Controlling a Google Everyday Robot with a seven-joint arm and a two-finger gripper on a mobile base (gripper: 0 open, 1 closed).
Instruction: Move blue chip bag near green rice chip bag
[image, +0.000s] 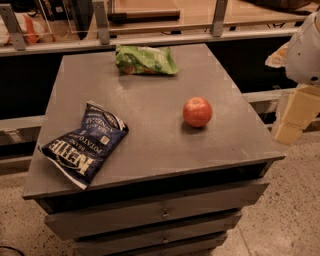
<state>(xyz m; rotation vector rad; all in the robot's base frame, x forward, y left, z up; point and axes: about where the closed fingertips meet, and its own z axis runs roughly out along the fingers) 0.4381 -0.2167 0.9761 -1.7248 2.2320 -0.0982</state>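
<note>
The blue chip bag (86, 145) is dark navy with white block lettering and lies flat at the front left of the grey table (160, 125). The green rice chip bag (146, 60) lies at the table's far edge, near the middle. My gripper (292, 120) hangs off the table's right side, beyond its edge, under the white arm (306, 50). It is far from both bags and holds nothing that I can see.
A red apple (197, 112) sits on the right half of the table, between my gripper and the bags. Drawers (160, 212) are below the tabletop. A metal rail (150, 40) and glass panels run behind the table.
</note>
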